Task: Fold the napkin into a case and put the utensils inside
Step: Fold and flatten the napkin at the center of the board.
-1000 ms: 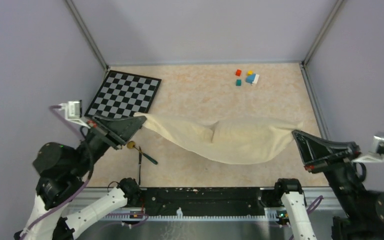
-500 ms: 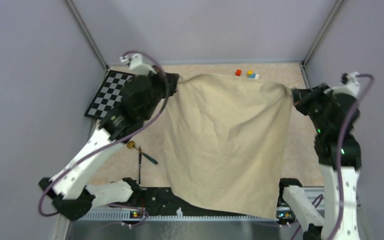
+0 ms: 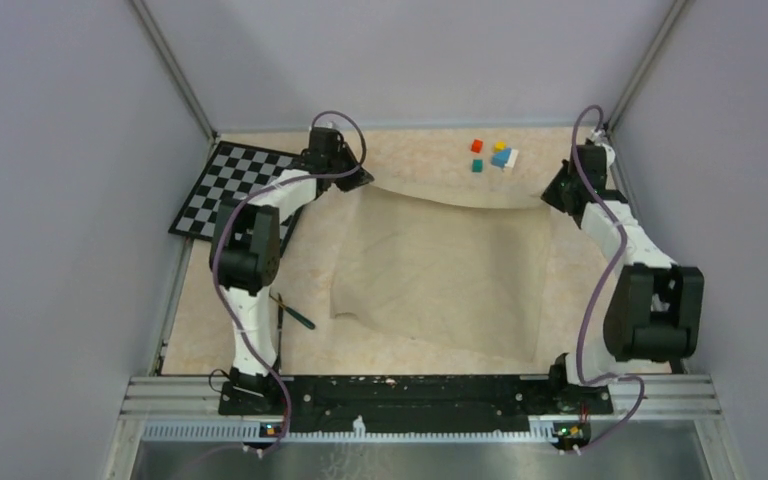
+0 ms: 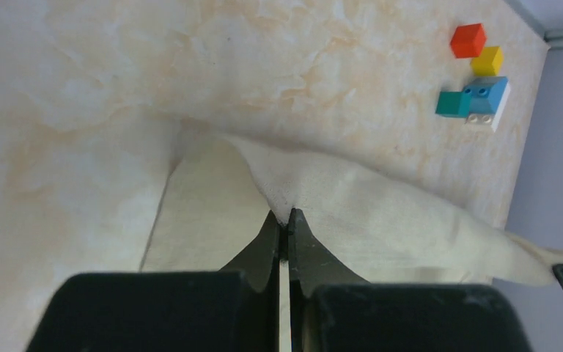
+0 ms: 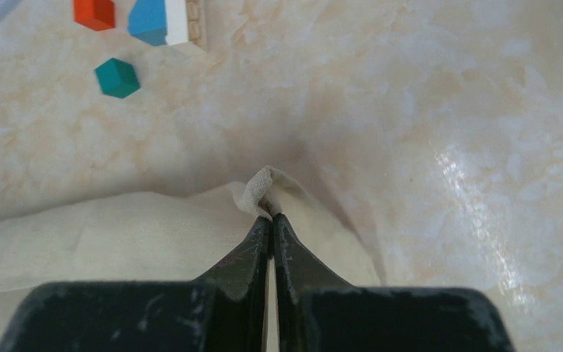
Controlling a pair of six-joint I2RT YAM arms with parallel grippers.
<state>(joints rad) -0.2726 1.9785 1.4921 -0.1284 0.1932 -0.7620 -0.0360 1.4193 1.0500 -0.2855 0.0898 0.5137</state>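
Note:
The beige-tan napkin [image 3: 445,270] lies spread open over the middle of the table. My left gripper [image 3: 356,181] is shut on its far left corner, seen pinched in the left wrist view [image 4: 284,217]. My right gripper [image 3: 552,197] is shut on its far right corner, seen pinched in the right wrist view [image 5: 270,213]. The far edge sags between the two grippers. The utensils [image 3: 288,314], dark sticks with a teal-green handle, lie left of the napkin near the left arm. The tan-headed stick is hidden behind the arm.
A black-and-white checkerboard [image 3: 231,186] lies at the back left. Small coloured cubes [image 3: 493,155] sit at the back right, also in the left wrist view [image 4: 476,81] and the right wrist view [image 5: 139,29]. Metal frame posts stand at the back corners.
Both arms carried the napkin from a raised hanging sheet out to the far side and lowered most of it onto the table, with the far edge still held up. Both grippers stayed shut on its corners.

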